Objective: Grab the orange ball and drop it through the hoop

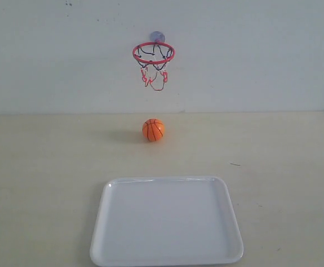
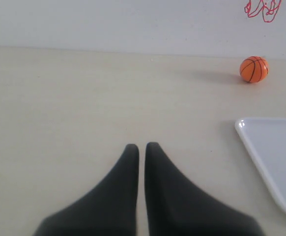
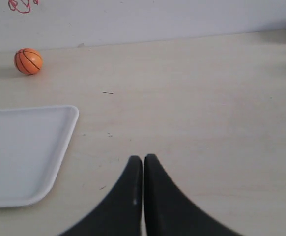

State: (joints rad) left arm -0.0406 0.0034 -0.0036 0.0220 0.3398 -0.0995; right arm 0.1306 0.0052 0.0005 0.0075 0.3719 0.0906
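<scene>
Beige tabletop holds the orange ball beneath the level-ringed hoop; left gripper, right gripper clenched empty.

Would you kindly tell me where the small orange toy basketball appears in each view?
Exterior view: small orange toy basketball mid-frame, below the red-ringed hoop.
Left wrist view: basketball beyond a corner of the white rectangular tray.
Right wrist view: basketball beyond the tray.
Shared landmark: the tray.

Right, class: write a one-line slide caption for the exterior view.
Orange ball sits on the table below the wall-mounted hoop, white tray nearer the camera.
</scene>
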